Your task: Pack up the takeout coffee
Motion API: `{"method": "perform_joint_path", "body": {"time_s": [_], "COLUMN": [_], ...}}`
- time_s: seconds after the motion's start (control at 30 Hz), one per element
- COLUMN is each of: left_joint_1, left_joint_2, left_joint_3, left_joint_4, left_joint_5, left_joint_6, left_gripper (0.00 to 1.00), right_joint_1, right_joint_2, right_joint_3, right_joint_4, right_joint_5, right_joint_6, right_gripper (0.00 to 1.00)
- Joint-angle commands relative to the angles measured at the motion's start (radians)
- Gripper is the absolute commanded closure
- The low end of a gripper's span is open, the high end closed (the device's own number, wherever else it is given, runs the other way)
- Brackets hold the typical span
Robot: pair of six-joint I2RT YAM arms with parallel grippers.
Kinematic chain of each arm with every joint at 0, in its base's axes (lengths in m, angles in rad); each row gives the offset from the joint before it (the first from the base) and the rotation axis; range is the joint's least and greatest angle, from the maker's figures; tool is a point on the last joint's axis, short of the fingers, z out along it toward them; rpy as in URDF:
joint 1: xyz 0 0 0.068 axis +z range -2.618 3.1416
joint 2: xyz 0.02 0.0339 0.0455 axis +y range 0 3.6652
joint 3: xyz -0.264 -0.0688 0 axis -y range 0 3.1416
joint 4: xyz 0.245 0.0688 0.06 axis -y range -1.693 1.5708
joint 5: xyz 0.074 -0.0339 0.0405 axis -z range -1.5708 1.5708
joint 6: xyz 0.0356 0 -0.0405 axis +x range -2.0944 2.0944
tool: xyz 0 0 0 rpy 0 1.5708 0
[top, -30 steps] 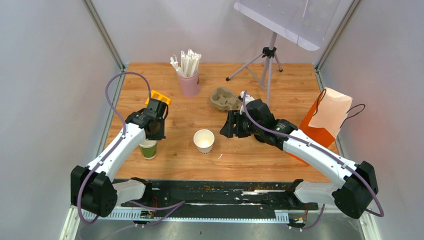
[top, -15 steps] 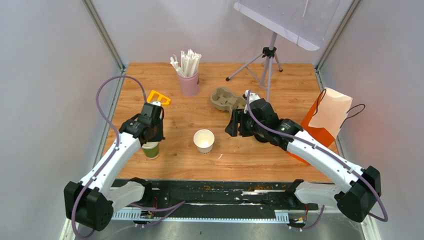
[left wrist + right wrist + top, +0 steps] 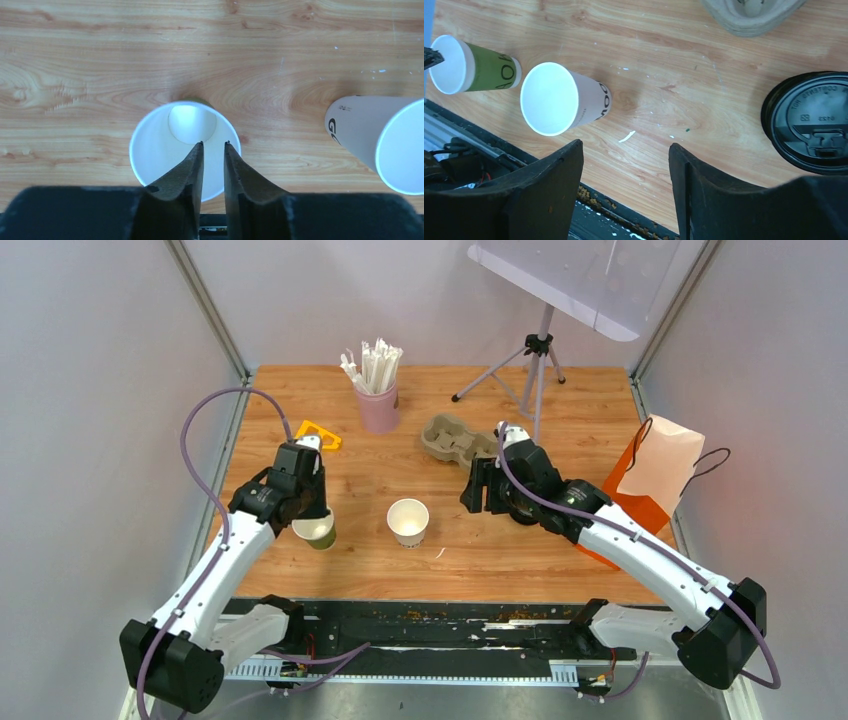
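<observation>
The olive-green cup (image 3: 320, 532) stands upright without a lid near the table's front left. My left gripper (image 3: 312, 512) hangs right over its mouth. In the left wrist view the fingertips (image 3: 202, 150) are a narrow gap apart over the cup's white inside (image 3: 185, 125), pinching nothing. The whitish printed cup (image 3: 408, 521) stands lidless in the middle, also seen in the wrist views (image 3: 370, 135) (image 3: 559, 100). My right gripper (image 3: 476, 490) is wide open and empty to its right, above bare wood (image 3: 625, 145). The green cup (image 3: 489, 67) shows at that view's left.
A black lid (image 3: 811, 122) lies on the table under my right wrist. A pulp cup carrier (image 3: 452, 437) sits behind it. A pink cup of white sticks (image 3: 378, 405), a yellow piece (image 3: 318, 432), a tripod (image 3: 535, 370) and an orange paper bag (image 3: 650, 480) stand around.
The green cup has shifted right, toward the white cup, with my left gripper over it. The left jaws have parted slightly. My right gripper has drifted a little to the right.
</observation>
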Motion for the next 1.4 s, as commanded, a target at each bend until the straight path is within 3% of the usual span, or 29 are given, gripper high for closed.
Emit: {"method": "perform_joint_path", "body": {"time_s": [0.0,0.17,0.27,0.37,0.43,0.47,0.6,0.83,1.2,1.37], "left_joint_1": [0.005,0.005,0.004,0.005,0.005,0.005,0.005,0.005,0.005,0.005], "left_joint_2": [0.004,-0.005,-0.011,-0.035,-0.064,-0.083,-0.151,-0.220,-0.227,-0.224], "left_joint_3": [0.055,0.163,0.228,0.263,0.263,0.256,0.206,0.123,0.113,0.110], "left_joint_4": [0.015,-0.047,-0.094,-0.124,-0.131,-0.133,-0.128,-0.121,-0.102,-0.106], "left_joint_5": [0.074,0.152,0.223,0.285,0.306,0.310,0.326,0.341,0.343,0.346], "left_joint_6": [0.027,0.065,0.079,0.073,0.062,0.058,0.050,0.044,0.031,0.036], "left_gripper": [0.67,0.52,0.30,0.19,0.03,0.01,0.00,0.00,0.00,0.00], "right_joint_1": [0.001,-0.039,-0.081,-0.149,-0.185,-0.198,-0.232,-0.258,-0.258,-0.258], "right_joint_2": [-0.026,0.005,0.053,0.103,0.127,0.136,0.180,0.263,0.321,0.332], "right_joint_3": [0.021,0.015,0.020,0.020,0.016,0.016,0.015,0.037,0.052,0.050], "right_joint_4": [-0.042,-0.095,-0.118,-0.126,-0.107,-0.096,-0.029,-0.006,-0.005,-0.004], "right_joint_5": [0.087,0.167,0.212,0.211,0.197,0.196,0.207,0.190,0.187,0.199], "right_joint_6": [-0.034,-0.067,-0.106,-0.147,-0.183,-0.203,-0.248,-0.241,-0.237,-0.241], "right_gripper": [0.36,0.36,0.43,0.48,0.50,0.50,0.57,0.59,0.75,0.76]}}
